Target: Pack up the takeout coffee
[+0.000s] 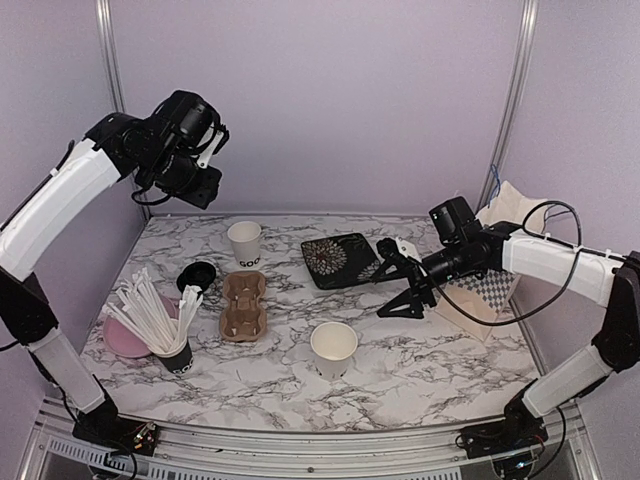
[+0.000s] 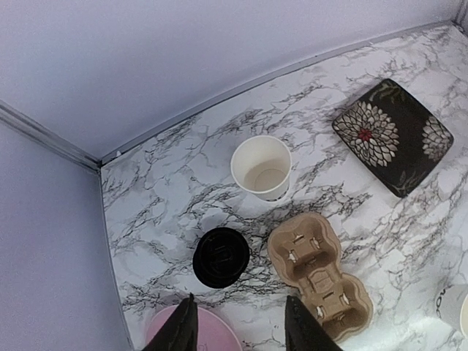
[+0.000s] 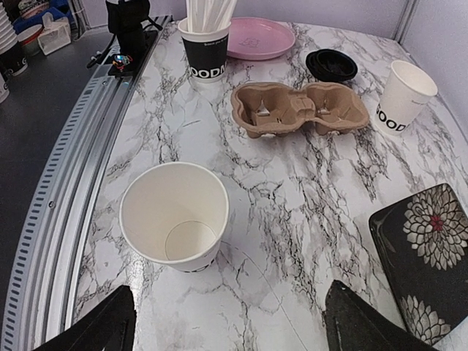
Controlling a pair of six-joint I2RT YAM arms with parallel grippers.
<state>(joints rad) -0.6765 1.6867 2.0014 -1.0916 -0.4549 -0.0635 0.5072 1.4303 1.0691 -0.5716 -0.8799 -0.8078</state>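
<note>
Near white paper cup [image 1: 333, 348], lidless, upright on marble-patterned table [image 1: 450, 370] — left of right end effector [image 1: 380, 293], jaws apart, empty. Far white paper cup [image 1: 244, 242] — well below raised left end effector [image 2: 240, 300], jaws apart.

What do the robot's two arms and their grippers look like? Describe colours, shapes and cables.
The left arm and right arm both have smooth white shells with black joints. The left gripper and right gripper are black, with dark fingers that taper toward the tips. A thin black cable loops along the right arm.
</note>
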